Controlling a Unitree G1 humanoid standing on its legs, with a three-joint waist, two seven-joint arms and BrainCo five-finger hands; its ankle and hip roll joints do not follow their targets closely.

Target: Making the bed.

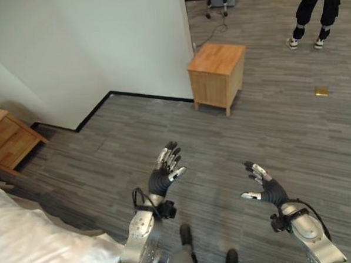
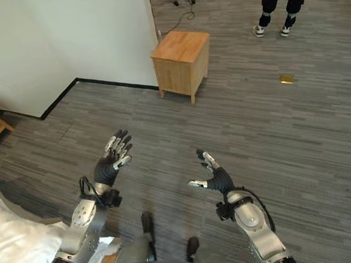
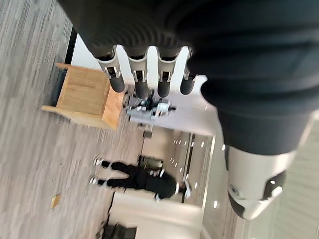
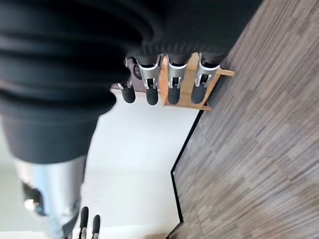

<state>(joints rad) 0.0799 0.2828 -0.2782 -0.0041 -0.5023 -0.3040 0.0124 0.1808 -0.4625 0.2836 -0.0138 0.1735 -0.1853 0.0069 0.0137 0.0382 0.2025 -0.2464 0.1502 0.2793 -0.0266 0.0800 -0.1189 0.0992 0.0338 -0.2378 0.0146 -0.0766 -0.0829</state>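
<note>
Hands raised over grey floor (image 1: 281, 132), both empty: left hand (image 1: 164, 174) with fingers spread wide and straight, right hand (image 1: 265, 186) with fingers relaxed and apart. White bedding (image 1: 34, 242) lies at the robot's lower left, near the left arm. Wooden cabinet (image 1: 216, 73) stands ahead beside the wall (image 1: 100, 47); a person (image 1: 316, 9) stands beyond it.

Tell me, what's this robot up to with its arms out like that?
It is meant to be making the bed, but right now it handles nothing. Its left hand and right hand are raised over the grey floor, fingers spread and empty. The white bedding lies at its lower left, untouched. A wooden nightstand stands by the wall ahead, and a person stands farther off.
</note>
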